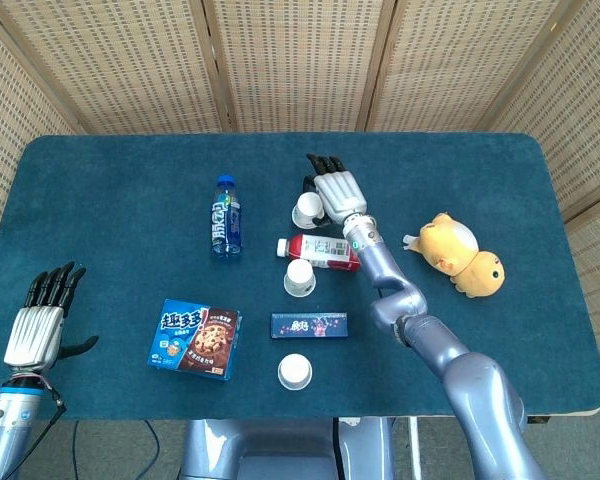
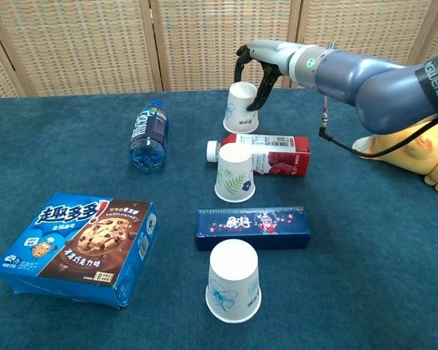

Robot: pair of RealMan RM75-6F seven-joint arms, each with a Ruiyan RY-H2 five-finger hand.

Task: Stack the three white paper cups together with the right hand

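My right hand [image 2: 257, 69] holds the far cup [image 2: 241, 106], upside down, lifted. Next cup [image 2: 234, 172] sits straight toward me, w/ the red carton [image 2: 266, 154] lying crosswise between. Third cup [image 2: 233, 281] nearest of all. Left hand [image 1: 40, 322] open, idle at near left, well apart

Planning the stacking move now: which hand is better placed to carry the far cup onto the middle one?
Right. The right hand already grips the far cup, close to the middle cup; the left hand idles at the table's near-left edge.
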